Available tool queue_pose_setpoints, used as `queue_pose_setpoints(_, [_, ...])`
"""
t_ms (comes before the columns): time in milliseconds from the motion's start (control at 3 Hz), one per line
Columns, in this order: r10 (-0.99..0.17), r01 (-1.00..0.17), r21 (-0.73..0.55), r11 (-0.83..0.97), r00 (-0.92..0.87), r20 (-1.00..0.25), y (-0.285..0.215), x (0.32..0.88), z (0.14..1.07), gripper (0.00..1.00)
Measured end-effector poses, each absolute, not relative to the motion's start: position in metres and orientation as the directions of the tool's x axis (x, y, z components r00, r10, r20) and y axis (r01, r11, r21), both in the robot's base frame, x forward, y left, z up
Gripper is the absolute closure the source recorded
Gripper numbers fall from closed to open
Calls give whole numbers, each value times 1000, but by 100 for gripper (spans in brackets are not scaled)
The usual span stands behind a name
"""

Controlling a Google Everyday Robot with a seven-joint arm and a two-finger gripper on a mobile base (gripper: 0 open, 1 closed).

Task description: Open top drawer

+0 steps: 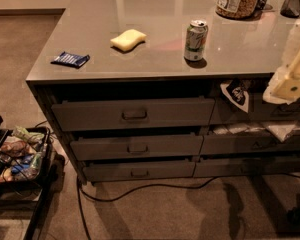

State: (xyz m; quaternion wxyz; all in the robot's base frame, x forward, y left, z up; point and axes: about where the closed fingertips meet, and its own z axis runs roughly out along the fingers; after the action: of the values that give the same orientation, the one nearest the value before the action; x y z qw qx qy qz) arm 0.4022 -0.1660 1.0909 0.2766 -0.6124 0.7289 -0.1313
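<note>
Cabinetry fills the camera view: a glossy grey countertop (155, 54) carries a pale yellow sponge (127, 39), a green-and-white drink can (195, 40) and a flat blue packet (70, 59). The top drawer (90, 116), a wide dark-grey front with a metal loop handle (134, 115), sits at the left just under the countertop. The cream-coloured gripper (290, 86) hangs at the right edge, well apart from that handle; I cannot tell its opening or any hold.

The pale gripper (291, 85) hangs tilted at the view's right edge.
</note>
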Motion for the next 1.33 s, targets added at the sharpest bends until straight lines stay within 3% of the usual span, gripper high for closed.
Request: queue_pose_setpoints(1333, [-965,-820,-530,215,-97,-243,-166,402,1091,0])
